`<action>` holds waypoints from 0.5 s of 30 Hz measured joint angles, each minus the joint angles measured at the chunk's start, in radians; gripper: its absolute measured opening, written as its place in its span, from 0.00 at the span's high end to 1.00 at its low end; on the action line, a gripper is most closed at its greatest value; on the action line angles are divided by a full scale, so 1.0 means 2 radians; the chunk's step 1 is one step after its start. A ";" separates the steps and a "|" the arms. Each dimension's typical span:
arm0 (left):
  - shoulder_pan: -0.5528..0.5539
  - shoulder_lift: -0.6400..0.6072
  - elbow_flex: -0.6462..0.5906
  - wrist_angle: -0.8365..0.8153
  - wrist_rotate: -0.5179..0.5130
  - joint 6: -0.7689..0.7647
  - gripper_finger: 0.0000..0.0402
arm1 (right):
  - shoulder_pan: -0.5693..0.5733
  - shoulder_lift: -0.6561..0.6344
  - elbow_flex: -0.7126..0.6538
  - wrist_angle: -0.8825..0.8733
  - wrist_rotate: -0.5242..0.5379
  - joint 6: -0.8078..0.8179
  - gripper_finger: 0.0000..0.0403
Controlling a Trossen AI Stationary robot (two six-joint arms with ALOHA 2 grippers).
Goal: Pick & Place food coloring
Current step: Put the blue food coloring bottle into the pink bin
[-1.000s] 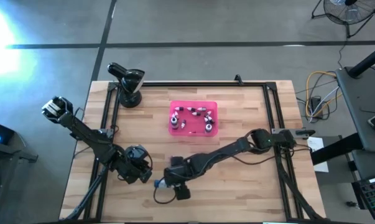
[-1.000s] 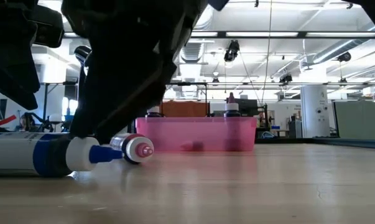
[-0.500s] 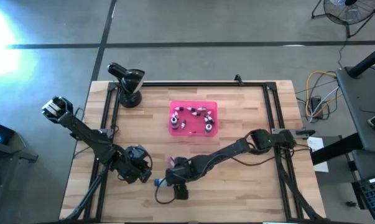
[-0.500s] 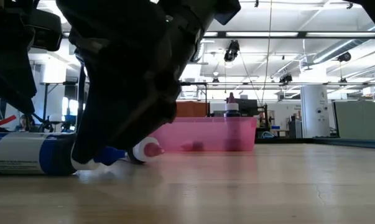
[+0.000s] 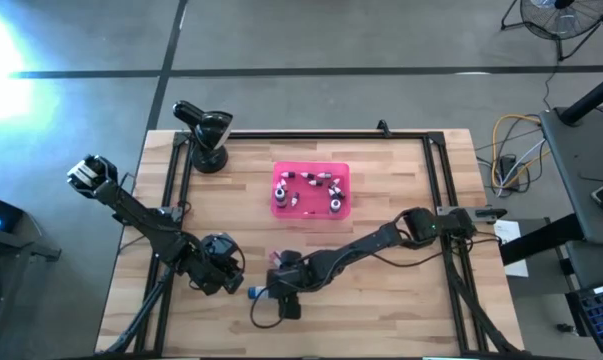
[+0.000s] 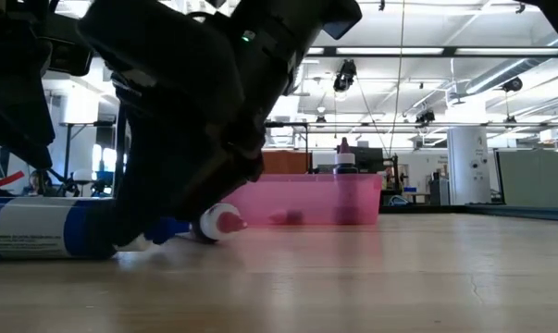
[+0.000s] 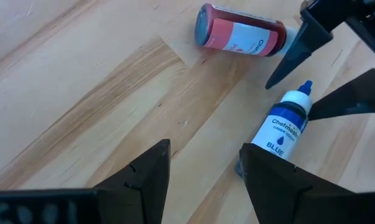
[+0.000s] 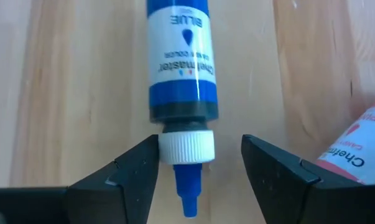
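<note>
— Where is your right claw [image 8: 182, 163]?

— Low in the high view, just left of center, down over the blue food coloring bottle [image 8: 178, 59] lying on the tabletop [image 5: 401, 180]. My two fingers [image 8: 122, 174] stand spread on either side of its white cap, not touching it; the tip of the blue nozzle is just inside the frame's edge.

— And the left claw [image 7: 203, 168]?

— Parted too, holding nothing, just left of that bottle. Past it lies a red bottle [image 7: 240, 39], partly hidden behind the right claw's finger.

— The rest?

— Other bottles sit in the pink tray [image 5: 311, 190] at the center of the high view, too small to count. In the low view my arm blocks part of the blue bottle.
</note>
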 joint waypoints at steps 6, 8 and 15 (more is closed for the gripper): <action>0.000 0.000 0.000 0.000 0.000 0.000 0.58 | 0.000 0.000 -0.011 0.005 0.002 -0.001 0.46; 0.000 0.000 0.000 0.000 0.000 0.000 0.58 | 0.000 0.000 -0.011 0.005 0.005 -0.008 0.46; 0.000 0.000 0.000 0.000 0.000 0.000 0.58 | 0.000 0.000 -0.009 0.004 0.012 -0.052 0.56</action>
